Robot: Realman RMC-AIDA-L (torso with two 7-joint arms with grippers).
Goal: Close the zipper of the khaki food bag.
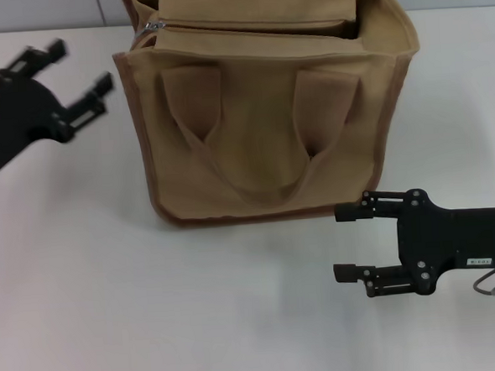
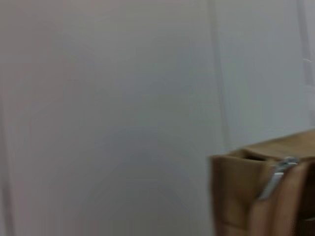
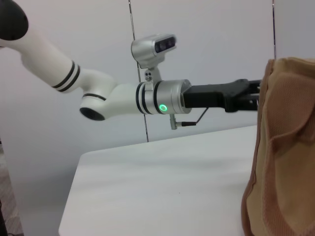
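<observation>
The khaki food bag (image 1: pixel 265 125) stands upright at the middle back of the white table, handles hanging down its front. Its zipper (image 1: pixel 246 24) runs across the top and gapes open, with the silver pull tab (image 1: pixel 153 26) at the bag's left end; the tab (image 2: pixel 275 178) also shows in the left wrist view. My left gripper (image 1: pixel 79 71) hovers open to the left of the bag, near its top left corner, apart from it. My right gripper (image 1: pixel 345 242) rests low at the front right, open, just below the bag's front corner.
The white table (image 1: pixel 154 309) stretches in front of and to both sides of the bag. A pale wall (image 3: pixel 206 29) stands behind. In the right wrist view the left arm (image 3: pixel 123 96) reaches across toward the bag's side (image 3: pixel 285 147).
</observation>
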